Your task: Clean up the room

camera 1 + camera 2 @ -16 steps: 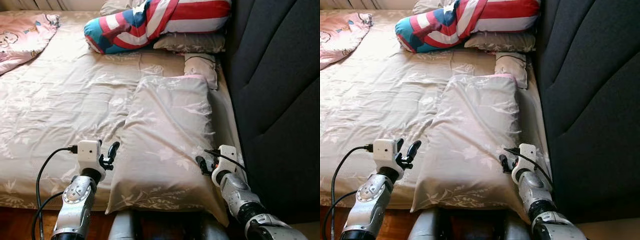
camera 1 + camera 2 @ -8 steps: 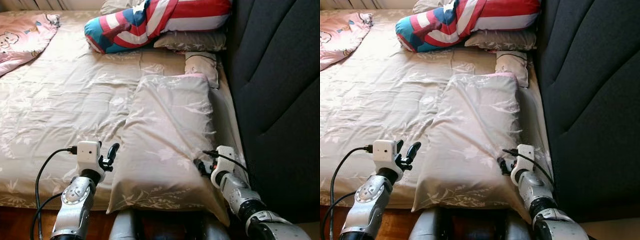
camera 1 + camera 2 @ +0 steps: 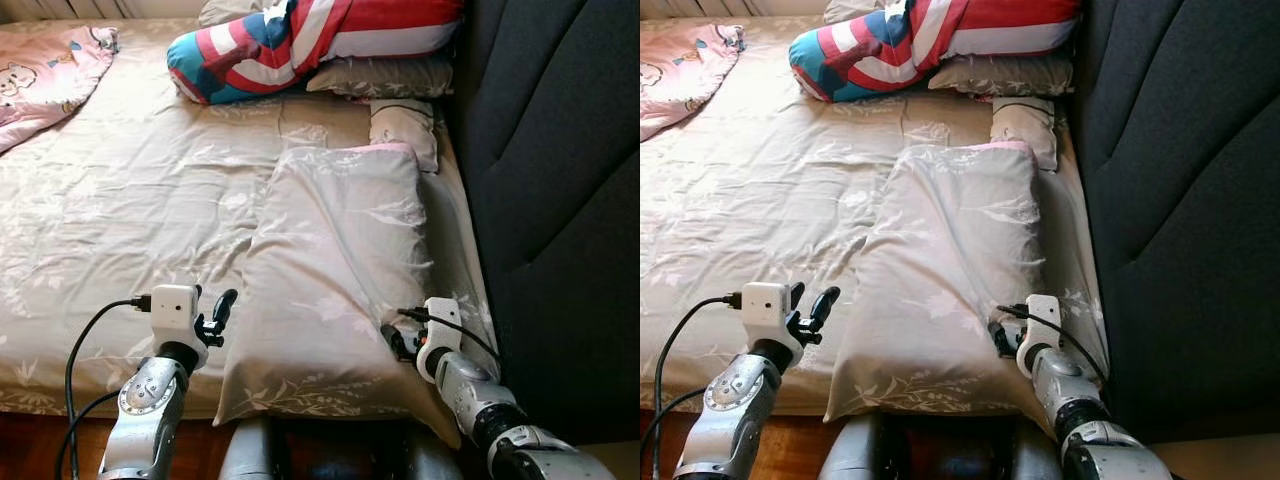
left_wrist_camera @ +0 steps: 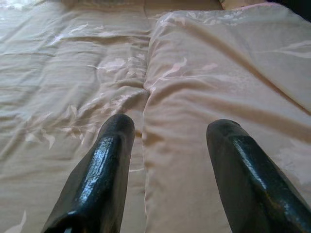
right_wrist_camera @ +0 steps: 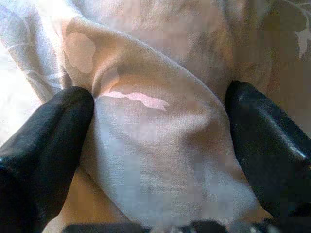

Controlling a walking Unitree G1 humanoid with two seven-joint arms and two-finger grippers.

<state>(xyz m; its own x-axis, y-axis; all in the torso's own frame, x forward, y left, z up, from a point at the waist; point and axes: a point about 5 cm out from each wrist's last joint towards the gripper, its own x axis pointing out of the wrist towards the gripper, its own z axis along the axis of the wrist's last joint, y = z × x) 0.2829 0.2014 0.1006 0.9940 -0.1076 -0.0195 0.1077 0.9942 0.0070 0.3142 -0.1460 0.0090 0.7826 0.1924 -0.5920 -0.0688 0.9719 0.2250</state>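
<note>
A large beige floral pillow [image 3: 335,280] lies lengthwise on the bed [image 3: 120,200], its far end near a small cushion [image 3: 403,128] and its near end hanging slightly over the bed's front edge. Beside the pillow stands the dark upholstered headboard [image 3: 550,180]; beyond the pillow, a red, white and blue striped pillow [image 3: 300,40] rests on another beige one, and a pink blanket [image 3: 40,65] lies at the bed's far corner, well apart from the pillow.

The right gripper [image 5: 160,145] straddles a bulge of the pillow's headboard-side edge, its fingers spread with fabric between them but not yet pinched. The left gripper [image 4: 170,160] has its fingers apart as well, one over the sheet and one over the pillow's opposite edge, at the seam where pillow meets sheet.

The pillow looks soft, light and floppy; its smooth case will likely slide over the filling. Taking hold deep on both long edges near the front corners, catching filling as well as cloth, should keep it from sagging or slipping free.
</note>
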